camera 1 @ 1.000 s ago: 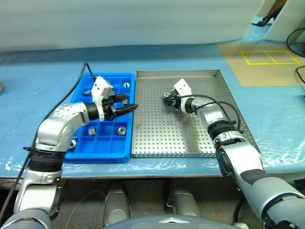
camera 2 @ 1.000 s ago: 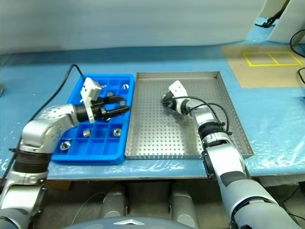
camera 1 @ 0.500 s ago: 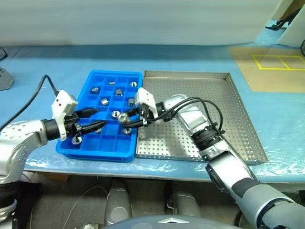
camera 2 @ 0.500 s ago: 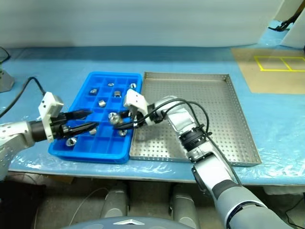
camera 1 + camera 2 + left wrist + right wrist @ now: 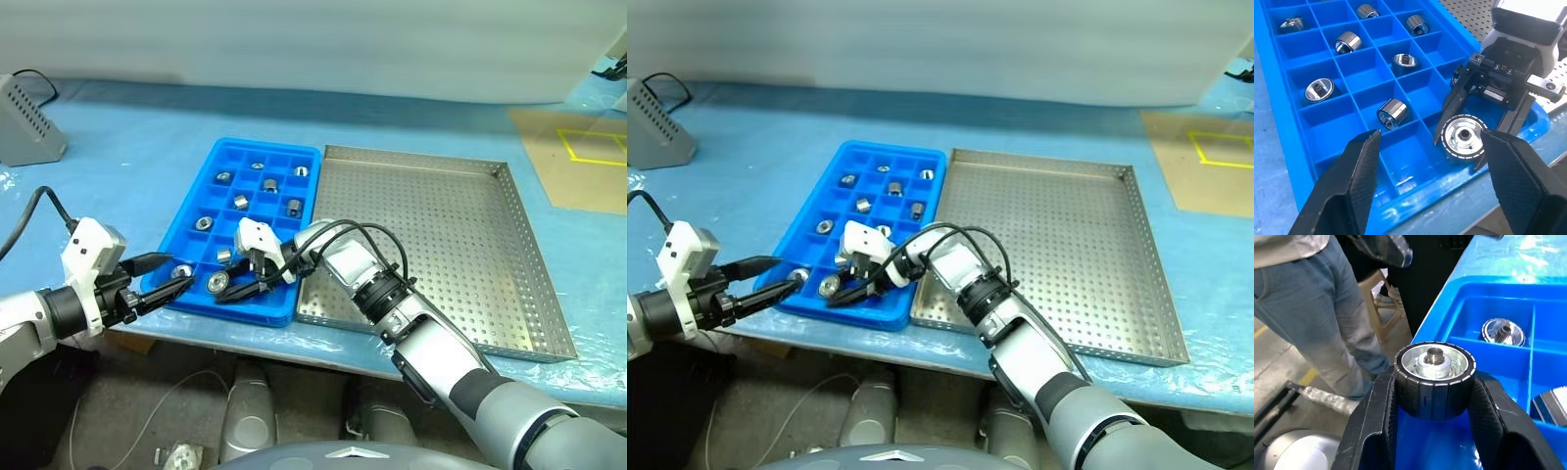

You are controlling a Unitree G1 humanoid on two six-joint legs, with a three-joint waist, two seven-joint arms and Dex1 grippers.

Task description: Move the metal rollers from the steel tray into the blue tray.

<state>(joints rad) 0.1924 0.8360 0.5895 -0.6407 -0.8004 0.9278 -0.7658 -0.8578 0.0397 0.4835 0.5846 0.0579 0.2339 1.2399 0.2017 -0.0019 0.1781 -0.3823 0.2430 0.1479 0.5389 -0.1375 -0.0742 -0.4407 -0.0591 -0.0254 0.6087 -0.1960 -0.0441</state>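
The right gripper [image 5: 227, 286], closed on a roller [image 5: 217, 283], has moved from the steel tray [image 5: 441, 255] to above the blue tray [image 5: 223, 157]; the left gripper [image 5: 167, 276] waits open.

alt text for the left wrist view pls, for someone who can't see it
The right gripper holds a metal roller over a near-edge compartment of the blue tray. Several more rollers lie in separate compartments of the grid. The left gripper's own black fingers stand open in the foreground, holding nothing.
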